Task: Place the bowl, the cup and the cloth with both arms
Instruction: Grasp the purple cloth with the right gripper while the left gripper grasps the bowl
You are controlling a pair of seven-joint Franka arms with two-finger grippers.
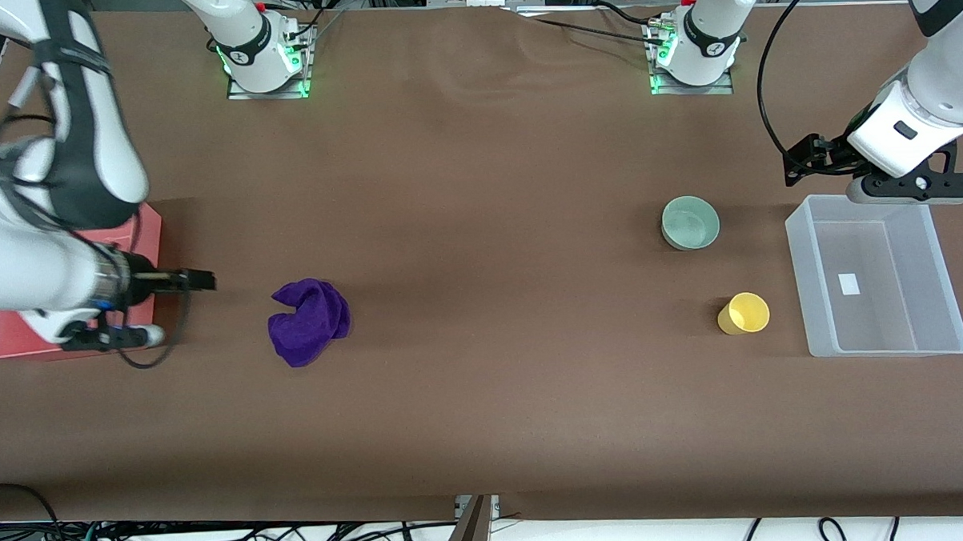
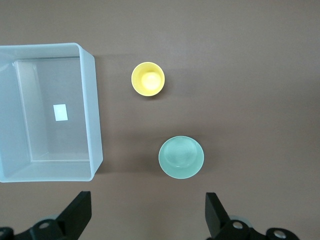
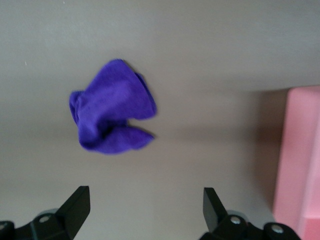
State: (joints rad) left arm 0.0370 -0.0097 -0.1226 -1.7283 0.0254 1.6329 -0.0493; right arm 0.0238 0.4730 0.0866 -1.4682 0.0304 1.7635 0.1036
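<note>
A small, glossy pale mint-green bowl sits upright and empty on the brown table, serving as the anchor of the scene toward the left arm's end. Near the bowl and closer to the front camera stands a small plain yellow plastic cup, upright and apart from it. Beside both, still farther toward the left arm's end, rests a clear rectangular plastic bin with a white label on its floor and nothing else inside. The left arm's black two-finger tool hangs above the table by the bin's edge, near the bowl, its fingers spread wide and holding nothing. Well apart from the bowl, toward the right arm's end, a rumpled deep-purple fabric cloth lies in a loose heap on the table. The right arm's black two-finger tool hovers between that cloth and a red-pink bin at the table's end, its fingers likewise parted and empty.
</note>
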